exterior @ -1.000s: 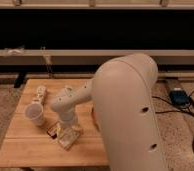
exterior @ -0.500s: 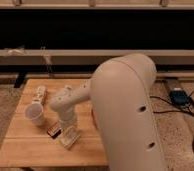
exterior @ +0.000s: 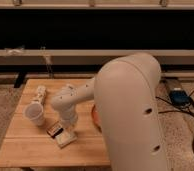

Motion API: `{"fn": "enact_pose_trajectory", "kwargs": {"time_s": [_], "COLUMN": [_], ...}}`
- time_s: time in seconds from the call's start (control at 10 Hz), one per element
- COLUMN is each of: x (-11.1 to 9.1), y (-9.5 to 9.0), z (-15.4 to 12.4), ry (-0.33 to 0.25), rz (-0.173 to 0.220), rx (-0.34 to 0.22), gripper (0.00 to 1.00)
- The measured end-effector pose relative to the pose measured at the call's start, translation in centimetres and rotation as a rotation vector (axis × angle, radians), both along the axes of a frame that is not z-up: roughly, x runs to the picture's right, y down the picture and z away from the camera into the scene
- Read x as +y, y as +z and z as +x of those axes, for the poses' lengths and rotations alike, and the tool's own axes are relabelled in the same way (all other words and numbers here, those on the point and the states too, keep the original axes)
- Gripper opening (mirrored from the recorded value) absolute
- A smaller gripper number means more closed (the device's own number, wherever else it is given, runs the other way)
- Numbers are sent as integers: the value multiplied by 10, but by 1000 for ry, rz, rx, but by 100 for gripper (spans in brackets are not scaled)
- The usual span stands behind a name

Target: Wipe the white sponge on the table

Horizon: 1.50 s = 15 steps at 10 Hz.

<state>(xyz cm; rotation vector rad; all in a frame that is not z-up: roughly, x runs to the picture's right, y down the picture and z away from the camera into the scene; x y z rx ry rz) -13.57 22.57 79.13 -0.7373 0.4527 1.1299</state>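
Sponge (exterior: pixel 66 140) is seen lying flat on the counter (exterior: pixel 25 147), in the near half, a little left of centre. Its long axis is set on a diagonal, from near-left to far-right as viewed, so that no edge is squared with the counter's planks. One short end is pointed toward the front-left corner; the other is tucked under the wrist.

End effector (exterior: pixel 67 129) is lowered directly over the sponge's far edge and is read as clenched. Contact with the sponge is apparent, but whether the sponge is actually pinched between the fingers cannot be told, since the wrist covers that spot.

Dark bar (exterior: pixel 54 130) is noted just beside the sponge on its left, laid on much the same diagonal; touching or narrowly apart cannot be resolved.

Cup (exterior: pixel 35 115) is stood upright farther left, apart from both.

A pale oblong item (exterior: pixel 40 92) is noted near the far-left edge, well apart from the sponge.

Arm (exterior: pixel 130 110) fills the right foreground; the counter's right part is hidden by it.
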Motion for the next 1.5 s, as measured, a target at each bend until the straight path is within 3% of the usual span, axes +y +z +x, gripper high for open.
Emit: {"fn": "enact_pose_trajectory", "kwargs": {"time_s": [0.6, 0.9, 1.2, 1.5], "x": [-18, -38, -48, -41], "y": [-1, 13, 15, -4], "z": [22, 44, 41, 14], "ry": [37, 24, -9, -61], "rz": [32, 69, 102, 128], "rx": [16, 49, 36, -22], "gripper": [1, 1, 1, 1]}}
